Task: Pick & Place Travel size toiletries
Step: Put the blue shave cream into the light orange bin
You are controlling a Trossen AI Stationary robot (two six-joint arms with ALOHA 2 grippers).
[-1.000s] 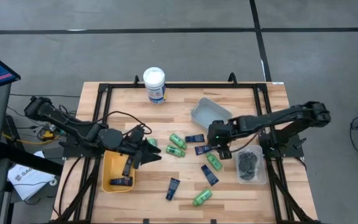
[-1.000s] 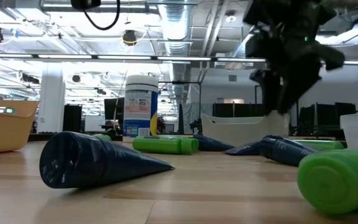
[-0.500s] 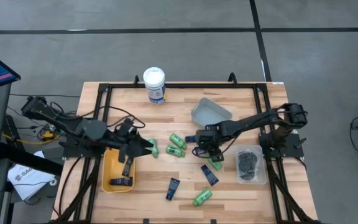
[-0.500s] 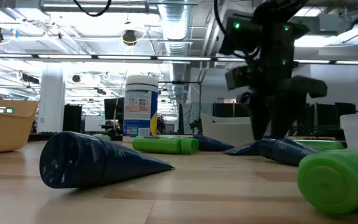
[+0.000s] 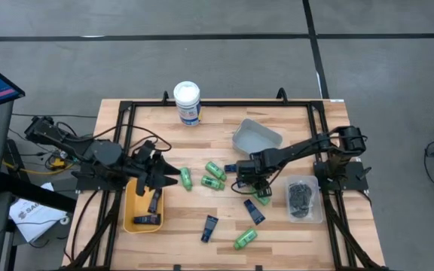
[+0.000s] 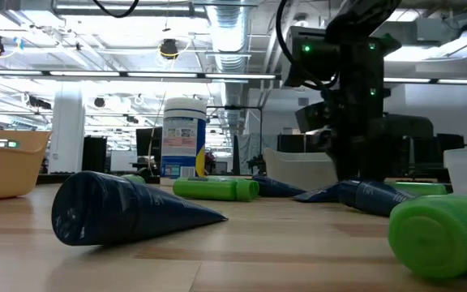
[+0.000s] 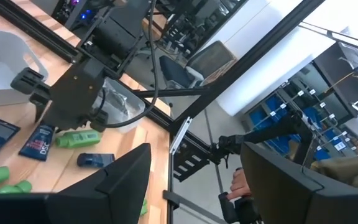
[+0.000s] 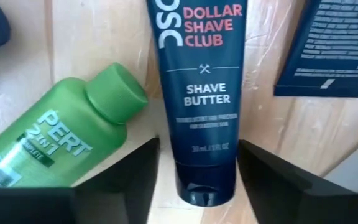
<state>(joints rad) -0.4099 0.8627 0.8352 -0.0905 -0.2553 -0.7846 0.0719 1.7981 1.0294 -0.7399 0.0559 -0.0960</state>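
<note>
Since a second ago the right pincer (image 5: 252,179) has come down over the middle of the tabletop (image 5: 292,229), while the left pincer (image 5: 163,179) has drawn back toward the yellow bin (image 5: 130,218), spread and empty. Spread fingers straddle the flat dark navy shave-butter tube (image 8: 196,93), which lies flat beside a small bright green bottle (image 8: 55,134). I judge the tube light, soft and slick; take it across its stiffer cap end. Only the right wrist view shows label and straddle; the low view shows the pincer down at the tabletop.
</note>
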